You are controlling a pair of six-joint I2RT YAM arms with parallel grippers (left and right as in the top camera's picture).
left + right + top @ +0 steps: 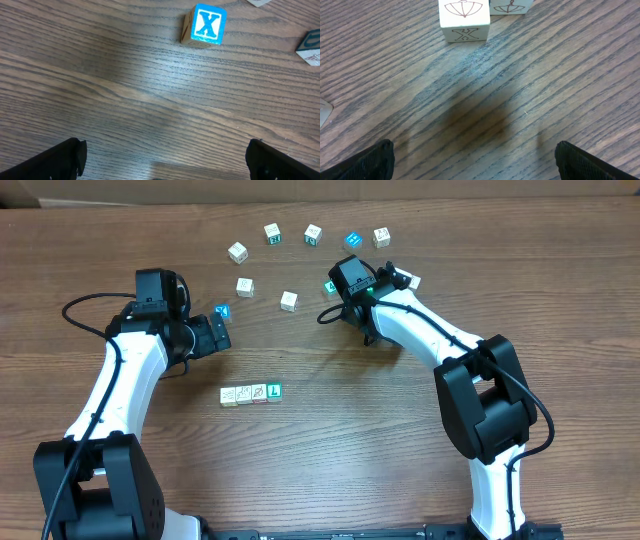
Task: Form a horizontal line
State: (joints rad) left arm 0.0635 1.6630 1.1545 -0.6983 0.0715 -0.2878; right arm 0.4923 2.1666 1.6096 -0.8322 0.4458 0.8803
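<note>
Four small cubes lie side by side in a left-to-right row at the table's middle front: a pale yellow cube [228, 396], two white cubes with dark drawings [243, 394] [259, 393], and a green cube with a white "L" [274, 391]. My left gripper [221, 333] [164, 148] hangs open above and left of the row, with only bare wood between its fingers. A blue "X" cube [205, 25] [222, 311] lies just ahead of it. My right gripper [335, 288] [474, 148] stands open at the back centre, holding nothing. A white cube with an umbrella drawing [464, 19] lies beyond it.
Loose cubes are scattered in an arc along the back: white ones [237, 251] [245, 286] [289, 301] [313, 233] [381, 237], a blue one [352, 242] and a teal one [330, 287] partly hidden by the right gripper. A second white cube [509, 6] sits to the right of the umbrella cube.
</note>
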